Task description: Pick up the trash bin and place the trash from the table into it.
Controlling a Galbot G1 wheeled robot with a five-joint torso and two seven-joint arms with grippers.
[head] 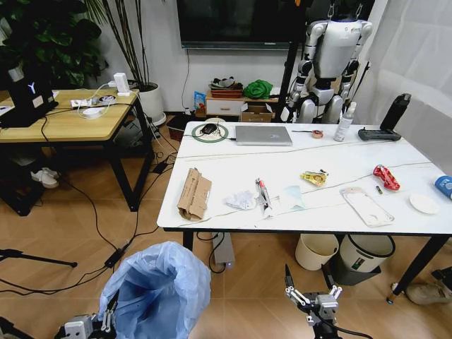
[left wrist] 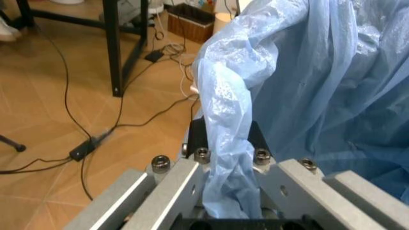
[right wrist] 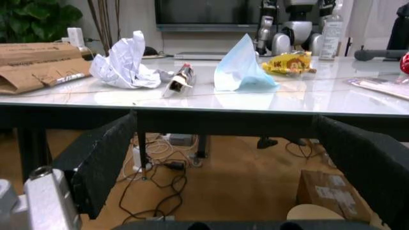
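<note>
A: What sits nearest the robot?

B: At seven o'clock in the head view, the left gripper (head: 106,321) is clamped on the trash bin (head: 157,291). The left wrist view has its fingers (left wrist: 167,191) closed on a fold of the light-blue bag (left wrist: 230,158), which billows up past them. At five o'clock the right gripper (head: 311,296) hangs over bare wooden floor (head: 254,282), fingers (right wrist: 102,158) spread wide with nothing between them, level with the near edge of the tabletop (head: 233,166).

A: And room to move?

B: Open floor lies between the right gripper and that near edge. Under the table at four o'clock stand a cream round bin (head: 316,251) and a grey bin (head: 364,253). Cables trail across the floor at nine o'clock, beside the wooden desk (head: 67,123).

A: Where is the trash?

B: Along the front half of the tabletop: torn cardboard (head: 194,193) close to the edge, then crumpled tissue (head: 241,200), a pale blue scrap (head: 292,198), a yellow wrapper (head: 313,177), clear packaging (head: 366,205), a crushed red can (head: 386,177), a white lid (head: 424,204), and a blue can (head: 444,186) at the right end. Farther back lie a silver laptop (head: 263,135) and a spray bottle (head: 344,122).
</note>
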